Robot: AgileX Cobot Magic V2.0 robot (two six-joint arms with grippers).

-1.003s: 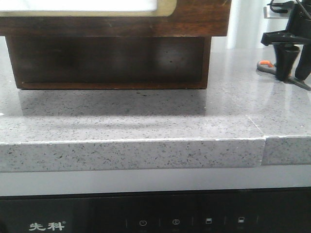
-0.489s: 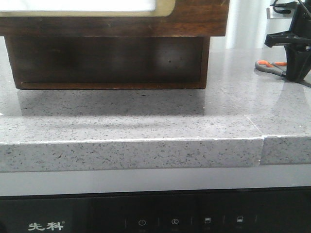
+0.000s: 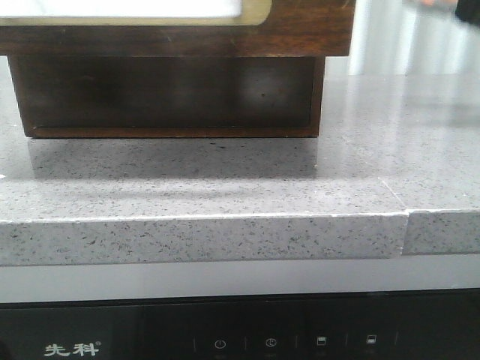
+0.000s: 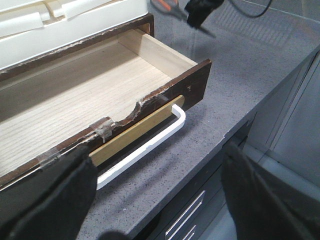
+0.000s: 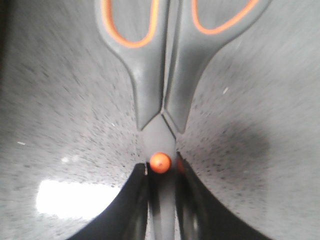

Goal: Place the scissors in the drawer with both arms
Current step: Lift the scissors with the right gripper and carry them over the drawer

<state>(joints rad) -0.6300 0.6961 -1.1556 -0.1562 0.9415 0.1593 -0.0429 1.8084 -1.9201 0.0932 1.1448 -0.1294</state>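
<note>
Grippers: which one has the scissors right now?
The right gripper: its fingers are shut on the scissors just below the orange pivot. The left gripper stands open by the drawer.

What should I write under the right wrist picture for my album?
Right gripper pinching grey scissors by the orange pivot above the speckled countertop.

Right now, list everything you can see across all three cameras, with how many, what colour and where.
drawer: one, dark brown with pale wood inside, pulled open on the counter, empty.
handle: one, white, on the drawer front over a brass-coloured strip.
scissors: one pair, dark grey with orange-lined loops and orange pivot, held off the counter.
counter: one, speckled grey stone.
appliance panel: one, black, below the counter edge.
left claw: black, open, near the drawer front.
right claw: black, shut on the scissors' blades.
</note>
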